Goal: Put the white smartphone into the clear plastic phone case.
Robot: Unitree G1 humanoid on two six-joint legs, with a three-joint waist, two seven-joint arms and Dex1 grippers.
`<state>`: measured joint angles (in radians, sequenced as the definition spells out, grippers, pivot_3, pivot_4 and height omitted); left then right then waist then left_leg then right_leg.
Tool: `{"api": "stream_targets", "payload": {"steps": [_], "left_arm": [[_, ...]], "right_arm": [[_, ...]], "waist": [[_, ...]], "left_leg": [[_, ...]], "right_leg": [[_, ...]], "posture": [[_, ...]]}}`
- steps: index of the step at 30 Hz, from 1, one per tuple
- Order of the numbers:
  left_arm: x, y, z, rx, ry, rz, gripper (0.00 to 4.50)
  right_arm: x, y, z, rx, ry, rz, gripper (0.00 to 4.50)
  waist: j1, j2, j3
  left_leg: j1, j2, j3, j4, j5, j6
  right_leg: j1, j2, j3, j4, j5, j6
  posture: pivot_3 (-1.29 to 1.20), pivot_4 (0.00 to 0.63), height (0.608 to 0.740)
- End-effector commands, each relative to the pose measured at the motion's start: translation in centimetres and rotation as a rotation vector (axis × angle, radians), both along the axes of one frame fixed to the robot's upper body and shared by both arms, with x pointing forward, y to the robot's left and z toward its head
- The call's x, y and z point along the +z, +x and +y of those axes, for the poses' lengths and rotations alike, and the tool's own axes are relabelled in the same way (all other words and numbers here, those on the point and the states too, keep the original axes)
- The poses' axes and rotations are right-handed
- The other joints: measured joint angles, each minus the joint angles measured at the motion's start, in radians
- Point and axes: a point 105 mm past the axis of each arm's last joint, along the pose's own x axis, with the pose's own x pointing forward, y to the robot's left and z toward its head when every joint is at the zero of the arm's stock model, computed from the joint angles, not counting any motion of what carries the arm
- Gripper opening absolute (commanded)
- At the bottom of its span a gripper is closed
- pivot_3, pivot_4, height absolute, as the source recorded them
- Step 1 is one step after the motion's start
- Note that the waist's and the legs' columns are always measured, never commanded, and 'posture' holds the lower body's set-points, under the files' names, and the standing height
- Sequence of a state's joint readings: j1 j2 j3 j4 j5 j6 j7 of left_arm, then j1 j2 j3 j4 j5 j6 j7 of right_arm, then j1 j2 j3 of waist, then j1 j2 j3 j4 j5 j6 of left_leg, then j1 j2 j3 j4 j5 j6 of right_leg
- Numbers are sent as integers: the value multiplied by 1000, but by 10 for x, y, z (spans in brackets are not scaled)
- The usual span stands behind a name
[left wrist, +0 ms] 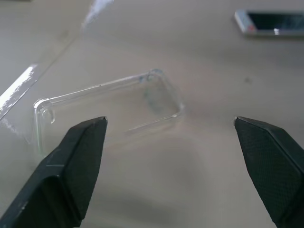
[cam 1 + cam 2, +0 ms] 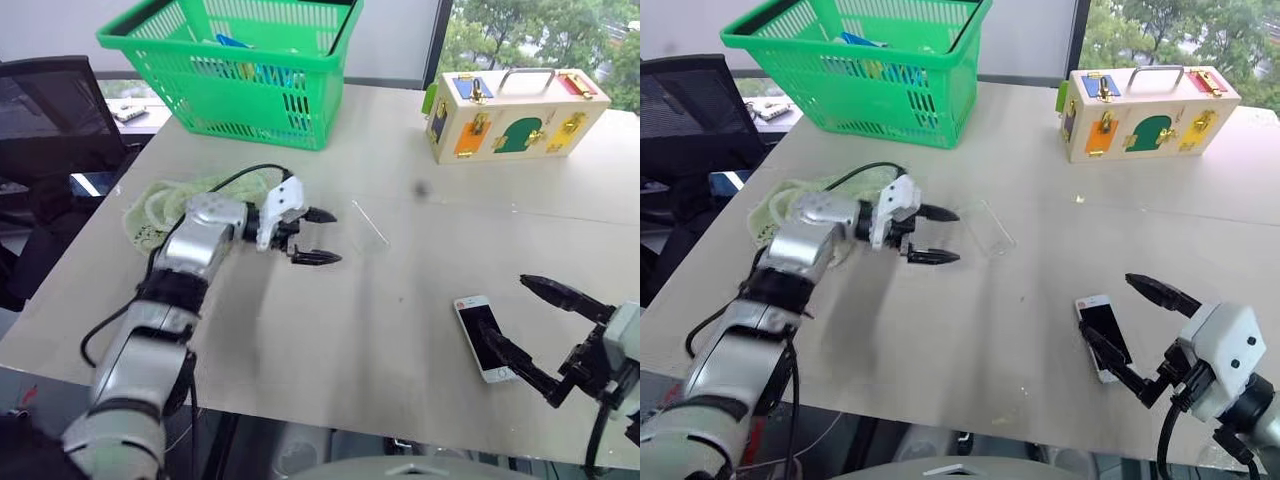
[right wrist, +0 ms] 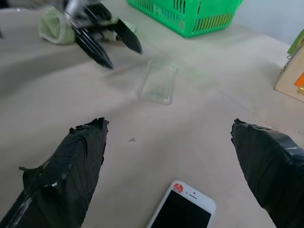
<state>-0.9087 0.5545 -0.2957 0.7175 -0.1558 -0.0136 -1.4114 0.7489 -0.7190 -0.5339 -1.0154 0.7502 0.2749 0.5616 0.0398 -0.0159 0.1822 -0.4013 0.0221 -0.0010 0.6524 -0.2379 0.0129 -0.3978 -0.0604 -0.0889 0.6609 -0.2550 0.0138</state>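
I have the left gripper (image 2: 318, 237) hovering over the middle of the bench (image 2: 330, 330), its jaws spread wide and holding nothing. The clear case (image 2: 992, 228) lies flat on the bench just beyond those fingertips, apart from them; in the left wrist view the case (image 1: 109, 107) sits ahead of the gap between the two black fingers (image 1: 71, 166), hollow side up as far as I can tell.

The white phone (image 2: 484, 338) lies screen up near the bench's front edge on my right side, well apart from the case. My right gripper (image 2: 1127, 328) hangs above it, jaws fully apart and empty; in the right wrist view the phone (image 3: 183, 211) lies low between the two fingers (image 3: 71, 166), untouched.

Further back I see a green basket (image 2: 240, 70) at the far left, a wooden box (image 2: 515, 112) with coloured latches at the far right, and a pale green cloth (image 2: 160, 210) beside my left arm.
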Motion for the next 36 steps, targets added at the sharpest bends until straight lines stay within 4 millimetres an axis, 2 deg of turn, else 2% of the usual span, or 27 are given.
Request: {"api": "stream_targets", "payload": {"steps": [1,2,6,12,13,18,22,25,27,33,36], "left_arm": [[-9,12,-2,-60,132,-39,4432],[-13,13,-3,-81,177,-43,4432],[-22,18,-6,-117,308,-88,3270],[-21,22,-18,-116,325,-92,194],[-19,21,-20,-121,308,-73,24],[-9,9,-20,-159,185,75,24],[-2,1,-23,-149,129,155,24],[4,-21,-36,-149,78,230,24],[3,-36,-43,-128,64,251,24],[-13,-60,-54,-48,58,277,24],[-17,-68,-54,-59,70,287,24]], "right_arm": [[10,-5,9,12,25,-58,4489],[9,-7,10,10,26,-58,4489],[6,-12,13,-1,36,-64,4500],[3,-23,18,-16,44,-65,4500],[2,-24,18,-22,42,-65,4500],[0,-26,17,-53,22,-75,4500],[-7,-17,12,-128,-24,-65,4500],[-14,-3,7,-207,-34,-43,4500],[-17,6,9,-214,-28,-21,4500],[-19,26,12,-124,0,63,4500],[-20,44,-14,-32,-27,113,4500]], "waist": [[-3,-3,1],[-5,-4,2],[-11,-8,3],[-11,-10,2],[-12,-11,1],[-17,-11,2],[-23,-11,2],[-32,-11,2],[-27,-11,2],[-22,-11,2],[-23,-11,2]], "left_leg": [[0,0,0,0,0,0],[-1,0,0,0,0,0],[-1,0,2,0,-1,1],[0,0,3,1,-1,2],[0,0,3,1,-1,2],[0,1,2,1,-1,2],[0,1,2,1,-1,2],[1,4,-1,2,-1,2],[1,5,-1,2,-1,1],[2,4,-3,3,-1,1],[2,3,-3,4,-1,2]], "right_leg": [[0,0,0,0,0,0],[0,0,0,0,0,0],[-1,0,-1,0,0,1],[-1,-1,-2,0,0,3],[-1,-1,-2,0,0,3],[-1,-1,-2,1,0,3],[-1,-1,-2,0,0,3],[-1,0,5,1,0,3],[-1,-1,6,2,0,3],[0,1,6,3,1,3],[1,2,7,3,1,2]], "posture": [[0,150,740],[0,150,740],[0,150,740],[0,150,740],[0,150,740],[0,150,740],[0,150,740],[0,150,740],[0,150,740],[0,150,740],[0,150,740]]}}
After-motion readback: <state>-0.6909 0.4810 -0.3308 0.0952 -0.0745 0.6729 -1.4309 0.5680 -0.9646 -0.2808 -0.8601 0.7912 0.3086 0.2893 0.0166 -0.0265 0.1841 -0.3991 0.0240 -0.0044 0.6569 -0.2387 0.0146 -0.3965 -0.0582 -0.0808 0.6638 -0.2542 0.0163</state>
